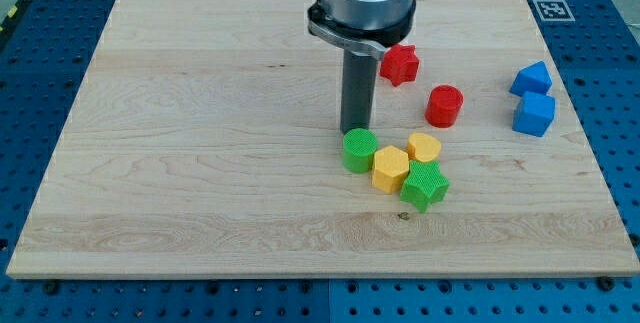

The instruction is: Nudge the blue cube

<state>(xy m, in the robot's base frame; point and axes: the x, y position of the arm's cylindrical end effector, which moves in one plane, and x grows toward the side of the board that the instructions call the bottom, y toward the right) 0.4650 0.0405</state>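
The blue cube sits near the board's right edge, just below a second blue block with a peaked top. My tip is at the end of the dark rod near the board's middle, touching or just above the green cylinder. The tip is far to the left of the blue cube, with the red cylinder between them.
A yellow hexagonal block, a yellow heart-like block and a green star-like block cluster right of the green cylinder. A red star-like block lies right of the rod. The wooden board lies on a blue perforated table.
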